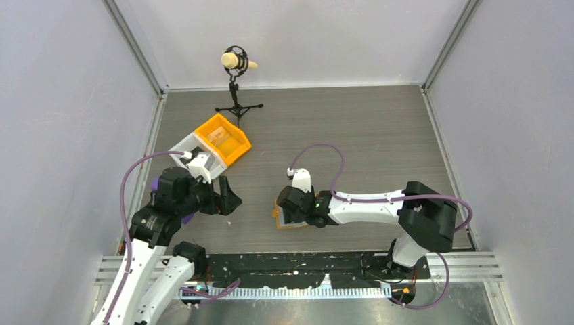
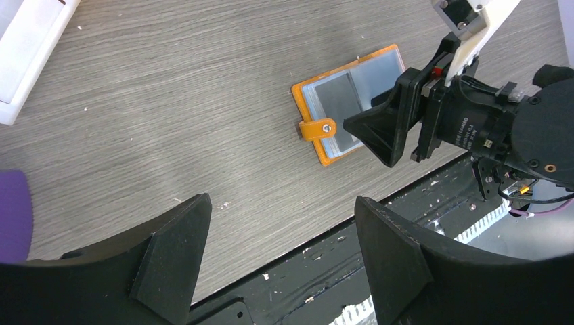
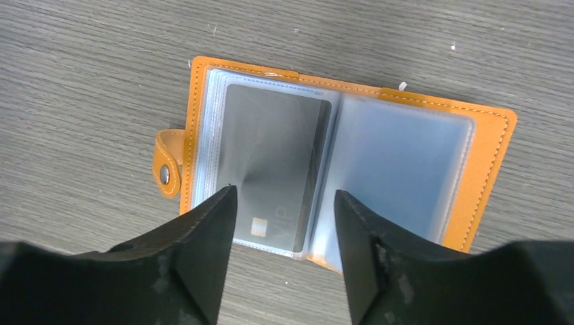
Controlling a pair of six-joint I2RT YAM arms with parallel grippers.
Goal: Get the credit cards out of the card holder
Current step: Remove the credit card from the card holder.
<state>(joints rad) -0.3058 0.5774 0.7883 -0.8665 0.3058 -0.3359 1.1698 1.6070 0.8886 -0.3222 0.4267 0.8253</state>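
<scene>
The card holder (image 3: 491, 169) lies open and flat on the table, orange rim around clear pocket panels, with its snap strap on the left. One dark credit card (image 3: 271, 149) sits in the left pocket; the right pocket looks pale and blank. My right gripper (image 3: 284, 191) hovers open over the holder's near edge, its fingertips either side of the card's lower end, with nothing between them. In the top view the holder (image 1: 279, 220) shows partly under the right gripper (image 1: 288, 206). My left gripper (image 2: 281, 198) is open and empty, well left of the holder (image 2: 379, 68).
An orange bin (image 1: 223, 139) and a white bin (image 1: 193, 152) stand at the back left. A microphone on a tripod (image 1: 237, 81) is at the far edge. A purple object (image 2: 13, 213) sits by the left arm. The table's black front edge (image 2: 379, 223) runs close to the holder.
</scene>
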